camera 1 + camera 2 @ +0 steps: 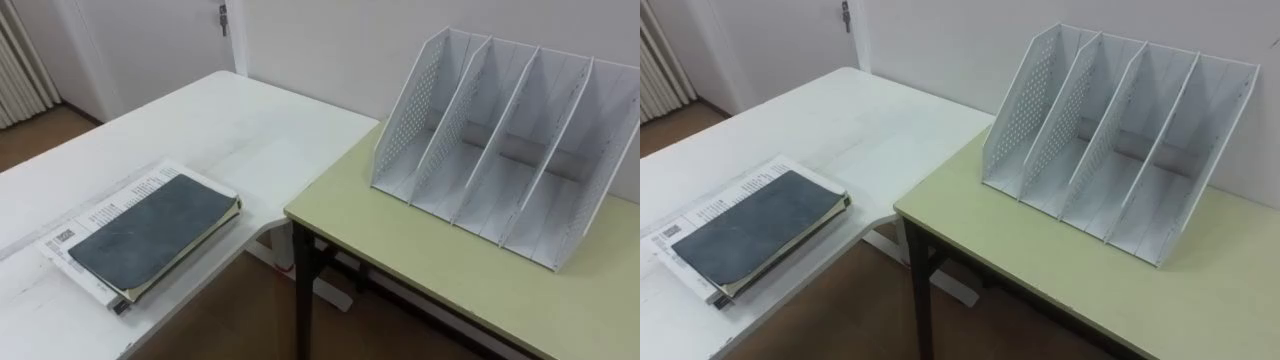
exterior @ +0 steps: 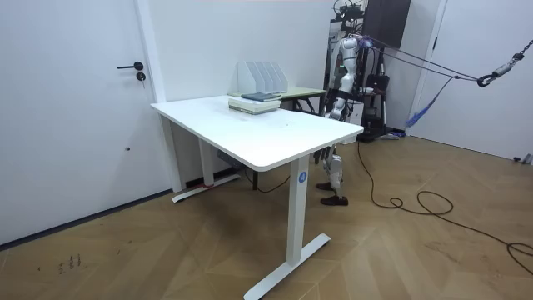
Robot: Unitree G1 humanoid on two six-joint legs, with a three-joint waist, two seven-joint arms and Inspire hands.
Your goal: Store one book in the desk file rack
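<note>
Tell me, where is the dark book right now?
In the eye views the dark book lies flat on a white booklet at lower left, on the white table; the rack stands on the green desk to its right.

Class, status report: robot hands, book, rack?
Robot hands unreadable at this range. Dark book lying on white table. File rack slots empty, green desk. Nothing blocking.

This is a bare, office-like room. 2 work tables meet at a corner: a big white desk [image 2: 266, 137] on column legs and a smaller pale green table [image 1: 430, 280] on dark legs. A white file rack [image 1: 412, 110] with 4 slots stands on the green one, and a stack of books [image 1: 150, 235] lies on the white one. Around them are plain white walls, a white door [image 2: 67, 117] with a lever handle, and a wood parquet floor [image 2: 166, 250].
</note>
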